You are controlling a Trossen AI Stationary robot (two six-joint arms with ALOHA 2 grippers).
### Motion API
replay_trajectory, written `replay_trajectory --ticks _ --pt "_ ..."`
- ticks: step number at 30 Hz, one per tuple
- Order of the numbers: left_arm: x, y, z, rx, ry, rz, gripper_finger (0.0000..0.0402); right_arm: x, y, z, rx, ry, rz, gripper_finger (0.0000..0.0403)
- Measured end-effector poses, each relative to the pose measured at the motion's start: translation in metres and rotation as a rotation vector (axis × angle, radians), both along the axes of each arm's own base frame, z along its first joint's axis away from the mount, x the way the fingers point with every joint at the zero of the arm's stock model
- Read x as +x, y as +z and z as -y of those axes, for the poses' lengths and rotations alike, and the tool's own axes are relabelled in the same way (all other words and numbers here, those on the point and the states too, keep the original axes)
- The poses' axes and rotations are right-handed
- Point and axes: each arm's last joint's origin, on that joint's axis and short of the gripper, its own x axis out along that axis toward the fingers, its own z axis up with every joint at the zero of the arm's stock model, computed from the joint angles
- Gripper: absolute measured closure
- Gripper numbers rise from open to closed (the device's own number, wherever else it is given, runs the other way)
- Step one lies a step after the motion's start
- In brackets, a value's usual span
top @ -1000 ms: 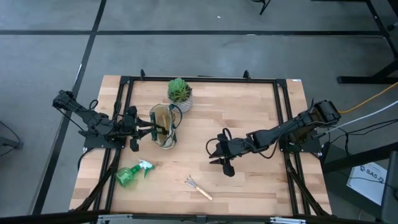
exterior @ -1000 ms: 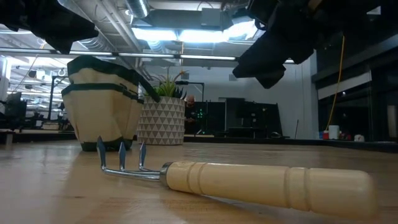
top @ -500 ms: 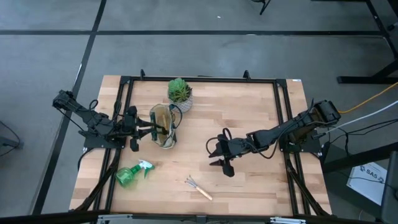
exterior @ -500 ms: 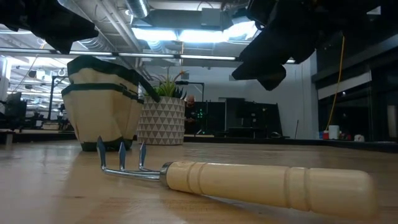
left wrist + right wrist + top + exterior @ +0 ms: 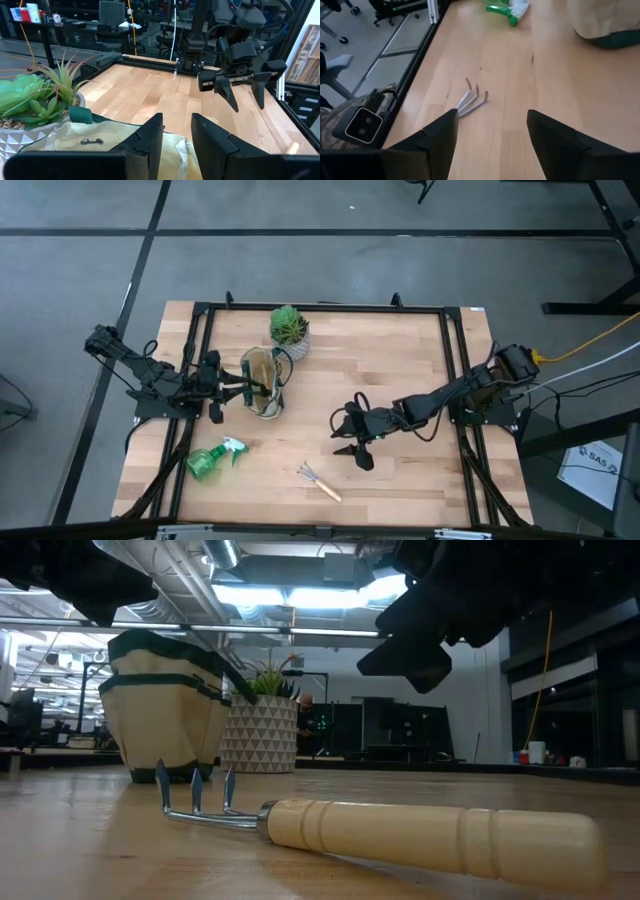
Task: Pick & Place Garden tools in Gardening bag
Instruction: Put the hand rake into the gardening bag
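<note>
The wooden-handled mini rake [image 5: 320,482] lies flat near the table's front edge, its tines [image 5: 472,100] toward the left. The green spray bottle [image 5: 212,458] lies on its side at the front left. The cream gardening bag [image 5: 262,383] stands upright at the left, with my left gripper [image 5: 240,388] at its left rim. My right gripper [image 5: 350,445] hovers open above the table's middle, right of and beyond the rake, with nothing between its fingers [image 5: 437,142]. My left gripper reaches level from the table's left to the bag's left rim [image 5: 175,147]. Cream canvas shows between its two fingers [image 5: 150,137]. The fingers hide the place of contact, so one layer or several cannot be told. The bag stands with its base on the table.
A potted green plant [image 5: 289,330] in a white patterned pot [image 5: 260,730] stands just behind the bag. Bare wood lies between the rake and the bag and across the table's right half. A black frame [image 5: 455,340] borders the tabletop.
My right gripper has moved a little toward the table's near edge and left, toward the rake, and its fingers now stand wider apart. The left gripper, bag, rake and bottle have stayed put.
</note>
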Motion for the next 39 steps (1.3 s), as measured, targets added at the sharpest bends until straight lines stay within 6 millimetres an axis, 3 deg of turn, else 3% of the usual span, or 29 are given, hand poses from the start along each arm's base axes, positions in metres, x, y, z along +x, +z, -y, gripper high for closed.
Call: replay_trajectory --ticks 14,28,39 --pt "0.0 0.0 0.0 0.0 0.0 0.0 0.0304 0.001 -0.008 -0.013 -0.007 0.039 0.008 0.0162" --pt "0.0 0.0 0.0 0.0 0.0 0.0 0.0304 0.015 0.019 -0.028 -0.059 0.095 0.028 0.0162" --pt "0.0 0.0 0.0 0.0 0.0 0.0 0.0304 0.016 0.019 -0.028 -0.078 0.1 0.022 0.0162"
